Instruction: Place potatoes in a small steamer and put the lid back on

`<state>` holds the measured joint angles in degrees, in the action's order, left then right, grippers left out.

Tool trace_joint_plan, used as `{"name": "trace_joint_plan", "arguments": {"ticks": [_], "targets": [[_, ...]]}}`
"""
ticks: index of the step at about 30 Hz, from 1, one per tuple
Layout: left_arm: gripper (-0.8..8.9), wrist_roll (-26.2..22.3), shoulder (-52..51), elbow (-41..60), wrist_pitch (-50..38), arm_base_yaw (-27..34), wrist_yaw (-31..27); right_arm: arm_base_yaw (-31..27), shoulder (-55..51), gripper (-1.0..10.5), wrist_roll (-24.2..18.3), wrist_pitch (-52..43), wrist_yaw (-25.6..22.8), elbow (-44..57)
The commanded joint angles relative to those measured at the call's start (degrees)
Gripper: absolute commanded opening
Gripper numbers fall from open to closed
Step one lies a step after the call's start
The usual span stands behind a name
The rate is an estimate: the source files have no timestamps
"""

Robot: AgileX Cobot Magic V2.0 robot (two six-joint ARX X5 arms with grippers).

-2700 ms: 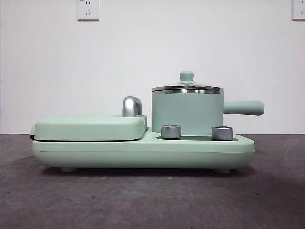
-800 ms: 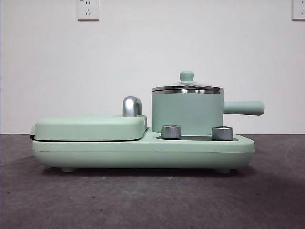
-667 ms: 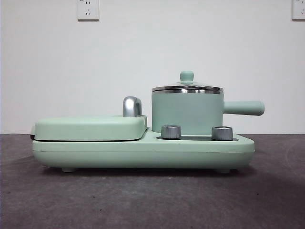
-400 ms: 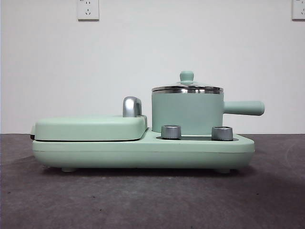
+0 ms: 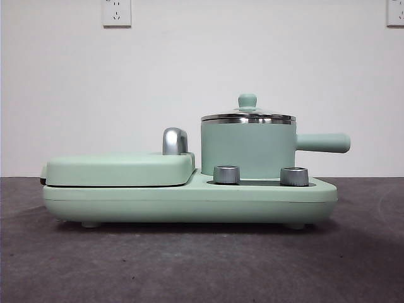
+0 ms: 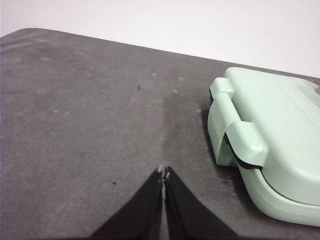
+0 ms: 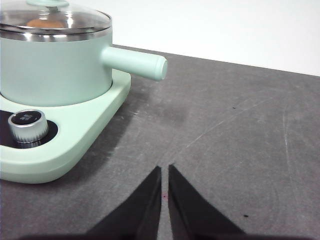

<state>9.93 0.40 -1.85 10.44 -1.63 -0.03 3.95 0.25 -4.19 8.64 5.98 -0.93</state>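
Observation:
The small steamer (image 5: 247, 150) stands on the right half of a mint-green cooker base, its straight handle (image 5: 323, 142) pointing right. The lid (image 5: 247, 117) sits on its steel rim, knob upward. In the right wrist view the potatoes (image 7: 42, 23) show as an orange-brown patch through the glass of the lid (image 7: 75, 20), inside the small steamer (image 7: 55, 65). My right gripper (image 7: 164, 171) is shut over bare table, off to the side the handle points to. My left gripper (image 6: 163, 173) is shut over bare table beside the cooker's griddle end. Neither arm shows in the front view.
The cooker base (image 5: 189, 197) carries a flat hinged griddle cover (image 5: 120, 169) with a chrome handle (image 5: 174, 141) on its left half, and two steel knobs (image 5: 226, 175) (image 5: 294, 176) in front of the pot. The griddle cover's hinge end (image 6: 240, 140) lies close to my left gripper.

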Motion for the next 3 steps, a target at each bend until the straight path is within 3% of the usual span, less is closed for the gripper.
{"name": "trace_joint_plan", "arguments": {"ticks": [1,3], "targets": [[0.06,0.17,-0.11,0.94,0.28,0.11,0.0,-0.04,-0.04,0.2,0.72,-0.5,-0.07,0.22],[0.06,0.17,-0.11,0.94,0.28,0.11,0.0,-0.07,-0.04,0.2,0.72,-0.5,-0.04,0.22]]}}
